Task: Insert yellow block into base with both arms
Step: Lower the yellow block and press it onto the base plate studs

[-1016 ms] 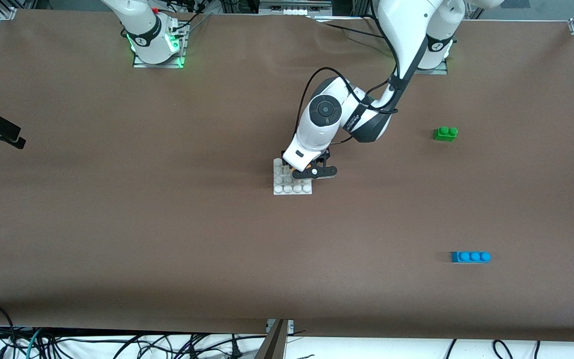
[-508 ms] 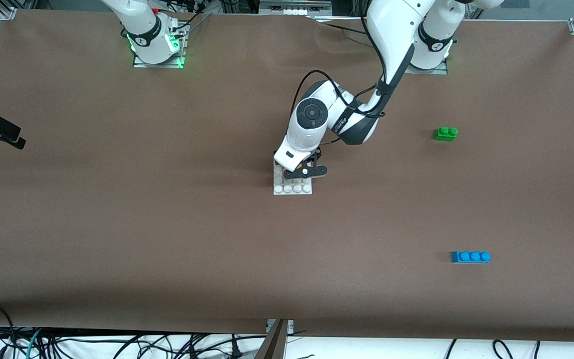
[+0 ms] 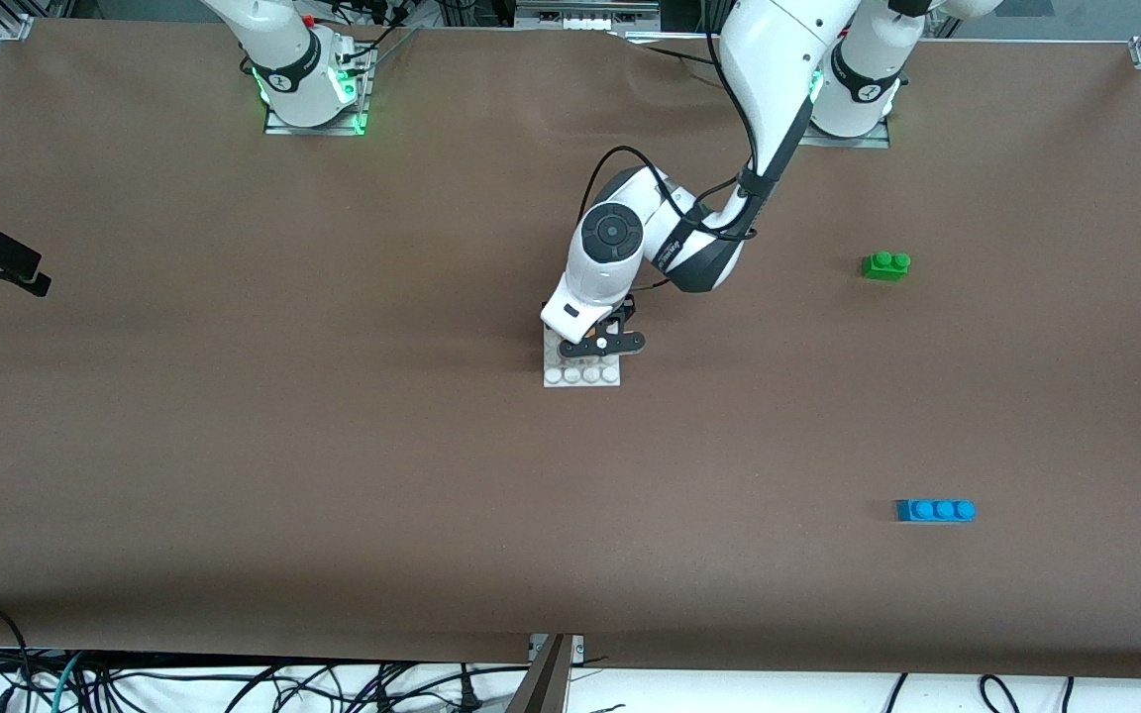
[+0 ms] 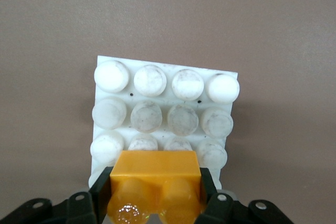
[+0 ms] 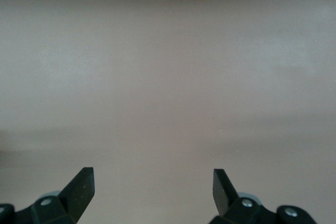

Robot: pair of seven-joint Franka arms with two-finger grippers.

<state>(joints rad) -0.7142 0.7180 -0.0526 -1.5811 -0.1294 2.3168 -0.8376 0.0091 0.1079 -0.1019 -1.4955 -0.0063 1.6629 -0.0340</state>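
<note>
Mid-table in the front view, the left gripper sits low over the base, covering its farther stud rows. A green brick and blue brick lie toward the left arm's end, well apart.

Left wrist view: fingers clamp the yellow block, which hangs over the base's edge row of studs; contact cannot be told.

Right wrist view: the right gripper hangs with fingers spread over bare table; that arm waits.

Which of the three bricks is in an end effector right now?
The yellow block, clamped in the left end effector over the base. The green brick and blue brick lie untouched on the table.
</note>
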